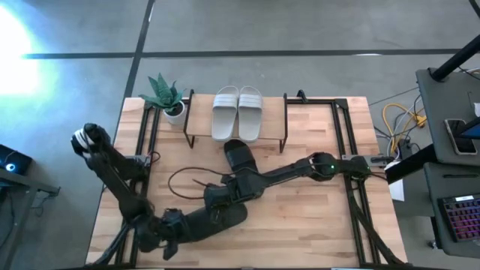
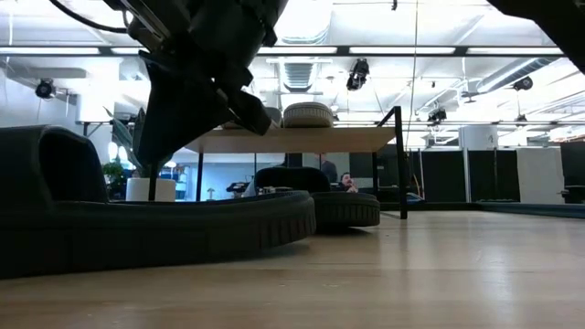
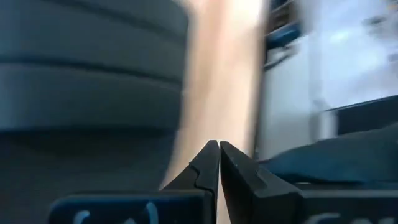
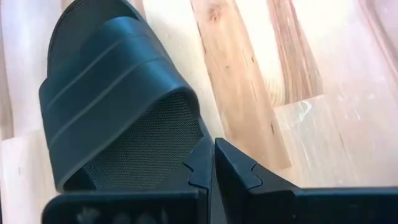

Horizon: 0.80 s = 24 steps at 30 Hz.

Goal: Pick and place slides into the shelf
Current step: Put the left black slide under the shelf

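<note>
At the table's left edge you have the left arm folded down toward the near-left corner, its left gripper low over the tabletop. In its wrist view the fingertips are pressed together with nothing between them, so it is clenched and empty. Just beside it lies a black slide, flat on the wood near the front edge; in the low view this same slide fills the left foreground.

Moving right along the back of the table, a small potted plant stands at the left end of the shelf. On the shelf's plank top you see the pale grey-white pair side by side, touching each other, toes toward the back.

Just in front of the shelf, near the middle of the table, the second black slide lies on the tabletop. The right arm reaches in from the right side across the table, and its right gripper sits between the two black slides. In the right wrist view its fingertips are closed tip to tip, gripping nothing, with that black slide's strap opening right next to them. A thin dark cable loops in the air left of that gripper.
</note>
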### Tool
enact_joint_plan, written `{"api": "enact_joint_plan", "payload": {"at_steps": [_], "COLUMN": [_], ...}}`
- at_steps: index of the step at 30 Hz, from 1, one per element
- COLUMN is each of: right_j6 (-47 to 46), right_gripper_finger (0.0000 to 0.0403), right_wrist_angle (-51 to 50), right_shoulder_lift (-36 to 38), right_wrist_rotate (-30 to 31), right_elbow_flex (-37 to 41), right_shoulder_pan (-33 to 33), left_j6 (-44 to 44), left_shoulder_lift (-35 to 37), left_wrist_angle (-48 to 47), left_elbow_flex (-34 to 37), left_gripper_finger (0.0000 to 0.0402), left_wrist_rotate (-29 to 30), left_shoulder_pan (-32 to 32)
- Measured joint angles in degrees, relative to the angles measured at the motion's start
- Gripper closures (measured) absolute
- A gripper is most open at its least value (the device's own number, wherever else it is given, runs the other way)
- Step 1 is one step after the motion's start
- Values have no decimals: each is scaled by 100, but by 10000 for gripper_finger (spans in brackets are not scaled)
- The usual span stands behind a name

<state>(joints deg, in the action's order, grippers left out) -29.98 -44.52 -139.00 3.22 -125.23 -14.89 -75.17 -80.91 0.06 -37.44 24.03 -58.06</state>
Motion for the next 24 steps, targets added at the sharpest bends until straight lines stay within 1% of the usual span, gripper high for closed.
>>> {"api": "enact_joint_plan", "payload": {"at_steps": [3,5,11,15,19,21,24], "right_j6": [2,4,3,4,2,2,0], "right_gripper_finger": [390,390,390,390,390,390,390], "right_wrist_angle": [24,37,29,30,78,176,452], "right_shoulder_lift": [0,0,0,0,0,0,0], "right_wrist_rotate": [-7,-13,-276,-499,-518,-518,-520], "right_elbow_flex": [0,0,0,0,0,2,2], "right_shoulder_pan": [6,3,-119,-291,-434,-485,-524], "left_j6": [-251,-444,-504,-493,-316,-164,301], "left_shoulder_lift": [-298,-430,-468,-244,56,230,456], "left_wrist_angle": [-789,-1152,-1266,-1357,-1829,-2045,-2069], "left_elbow_flex": [-174,-192,-41,110,136,136,136], "left_gripper_finger": [402,402,402,402,402,402,402], "left_wrist_rotate": [-9,-12,115,548,1015,1284,1574], "left_shoulder_pan": [118,199,529,730,987,1157,1434]}}
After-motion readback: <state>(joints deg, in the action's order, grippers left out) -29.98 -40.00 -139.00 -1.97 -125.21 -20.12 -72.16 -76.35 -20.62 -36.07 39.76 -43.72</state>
